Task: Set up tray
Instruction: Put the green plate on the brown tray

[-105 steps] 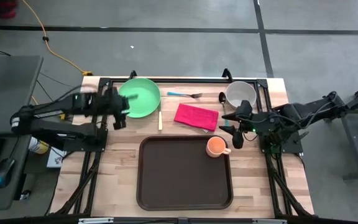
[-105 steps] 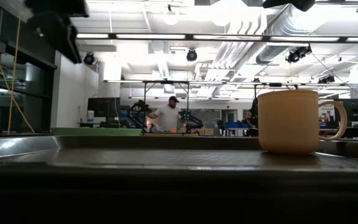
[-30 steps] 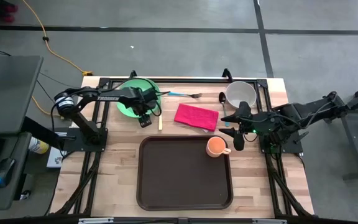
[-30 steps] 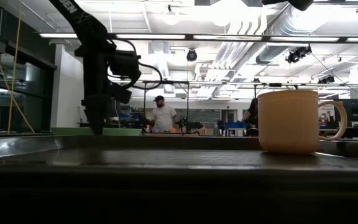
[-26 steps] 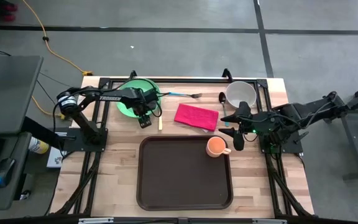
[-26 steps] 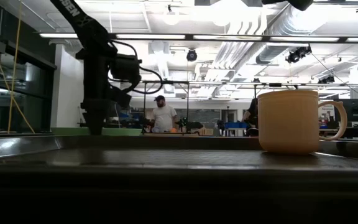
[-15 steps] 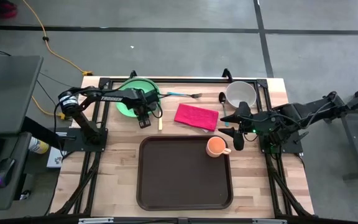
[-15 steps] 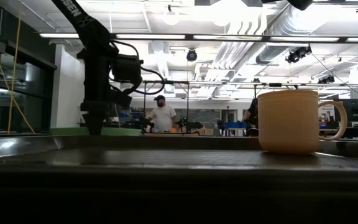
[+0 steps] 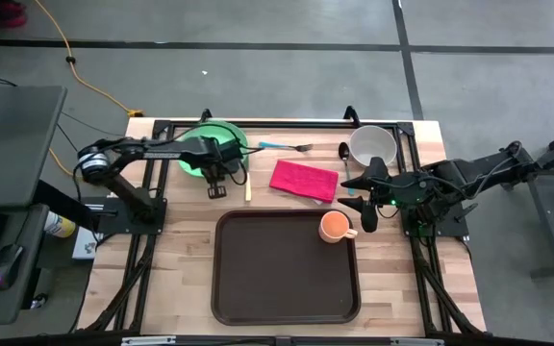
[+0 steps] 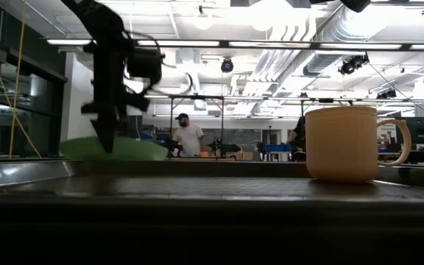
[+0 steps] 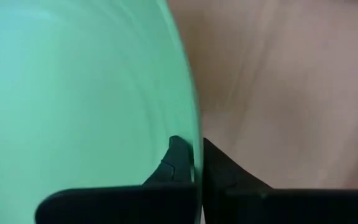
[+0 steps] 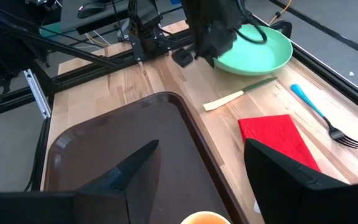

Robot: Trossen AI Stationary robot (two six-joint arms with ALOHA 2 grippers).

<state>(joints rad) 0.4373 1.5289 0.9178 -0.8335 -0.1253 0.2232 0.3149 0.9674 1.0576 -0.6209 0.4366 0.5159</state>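
Note:
The dark brown tray (image 9: 258,288) lies at the table's near middle, with an orange cup (image 9: 334,227) standing in its far right corner; the cup also shows in the low view (image 10: 342,143). My left gripper (image 9: 215,183) is shut on the round green plate (image 9: 196,154) at the far left, which is tilted in the low view (image 10: 124,149). My right gripper (image 9: 365,216) is open and empty just right of the cup, and its fingers (image 12: 135,168) show over the tray (image 12: 104,162). My left gripper holds the green plate by its near rim (image 11: 196,124), one finger (image 11: 178,158) inside the plate and one (image 11: 224,167) outside it. The fingers come from above, pointing down. The plate tilts, its held near rim raised off the table.
A red napkin (image 9: 303,180), a blue-handled fork (image 9: 285,146), a knife (image 9: 248,185), a spoon (image 9: 344,151) and a white bowl (image 9: 371,144) lie along the table's far side. Black frame rails (image 9: 142,259) run along both table sides. People stand in the room behind (image 10: 188,138).
My left gripper has come down, shut on the plate's near rim and raised it a little. The plate, flat on the table before, now stands tilted, with its underside showing in the low view.

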